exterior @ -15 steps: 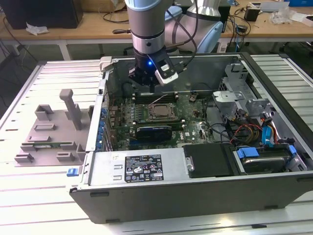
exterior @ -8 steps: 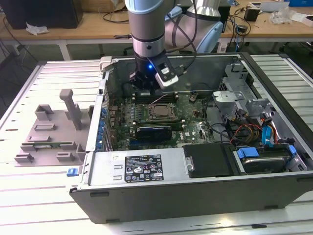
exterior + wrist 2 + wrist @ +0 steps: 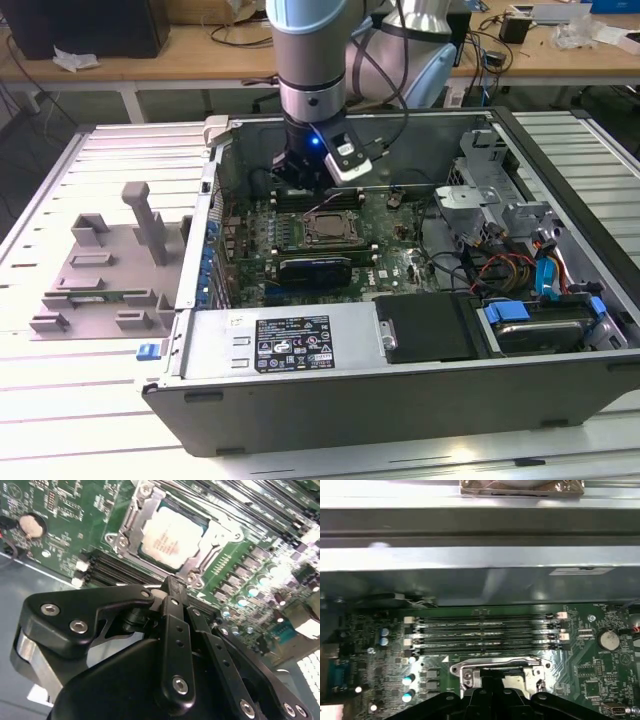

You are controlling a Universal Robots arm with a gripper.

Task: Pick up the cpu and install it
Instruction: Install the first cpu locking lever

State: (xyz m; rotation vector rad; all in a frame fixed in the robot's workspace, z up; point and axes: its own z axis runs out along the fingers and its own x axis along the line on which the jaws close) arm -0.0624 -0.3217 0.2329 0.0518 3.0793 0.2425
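1. One cpu (image 3: 167, 536) is lying flat inside the socket frame (image 3: 127, 530) on the motherboard (image 3: 65, 510). Its silver top is facing up, and it is sitting in place, not being carried.
2. The gripper (image 3: 170, 582) is hanging low over the board with its jaws drawn together and gripping nothing. In the second wrist view the cpu is sitting just beyond the jaw tips, apart from them.
3. In the exterior view the gripper is hovering over the memory slots (image 3: 480, 632), and the socket frame is lying just beside it, toward the near wall of the computer case (image 3: 450, 400).
4. Being square, the cpu is offering no long axis to line up with.
5. Room is looking tight. The memory slots are flanking two opposite sides of the frame, capacitors (image 3: 250, 592) are crowding another, and the case walls are closing in all round.
6. The case is resting on a slatted bench (image 3: 60, 420).
7. Whether the frame is latched, I cannot tell.
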